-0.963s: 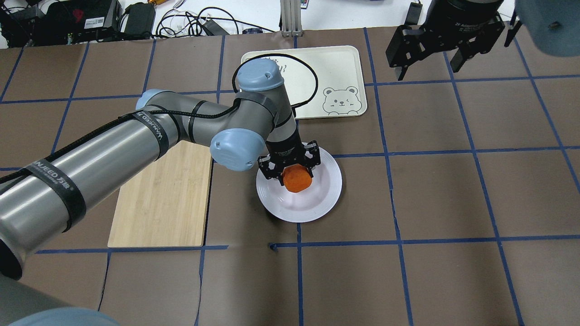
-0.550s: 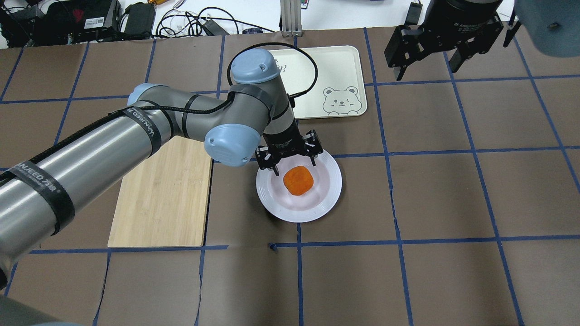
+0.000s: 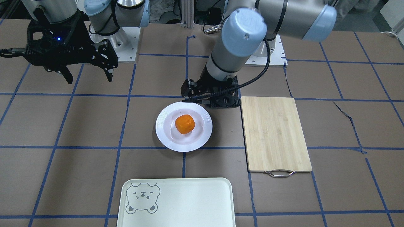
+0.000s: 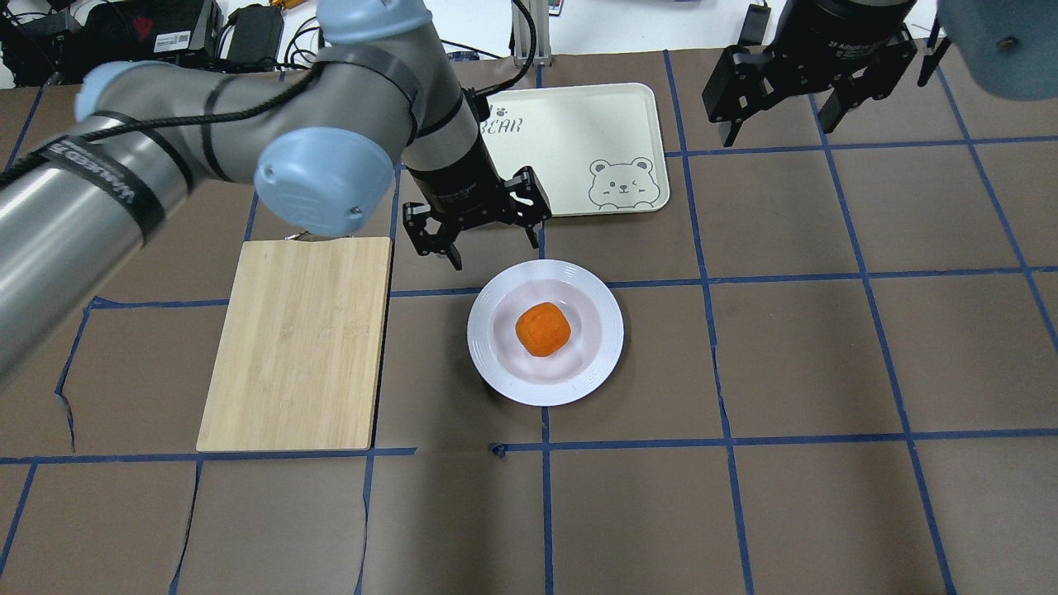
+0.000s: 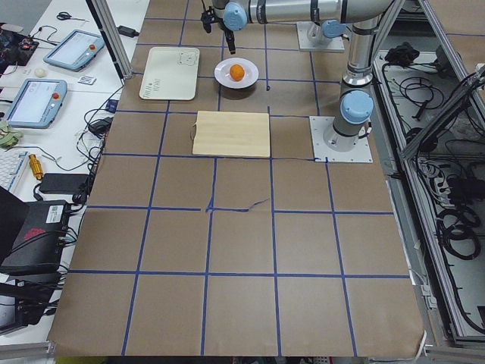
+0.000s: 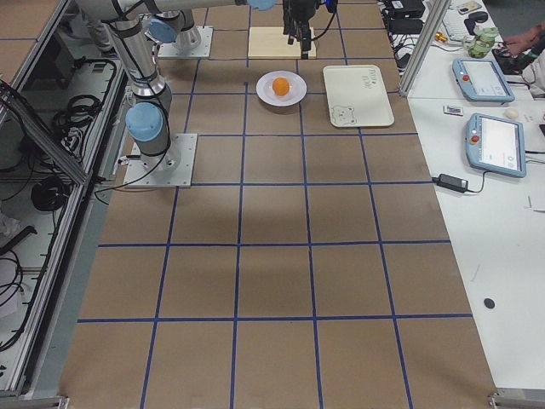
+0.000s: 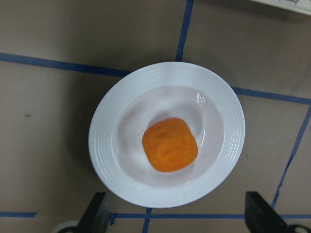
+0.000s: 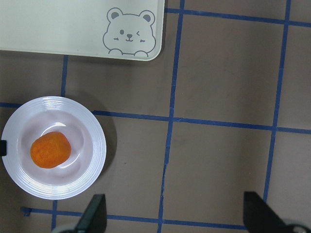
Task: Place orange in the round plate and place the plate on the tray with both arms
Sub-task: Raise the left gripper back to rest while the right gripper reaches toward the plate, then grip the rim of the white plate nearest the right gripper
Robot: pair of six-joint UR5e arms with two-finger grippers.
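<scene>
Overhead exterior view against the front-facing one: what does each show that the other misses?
Only the overhead view shows the BEAR lettering on the tray and the cables beyond the table. Only the front-facing view shows the arms' base plates. Both show the orange in the round plate, the cutting board, and the left gripper and right gripper, each open and empty.
</scene>
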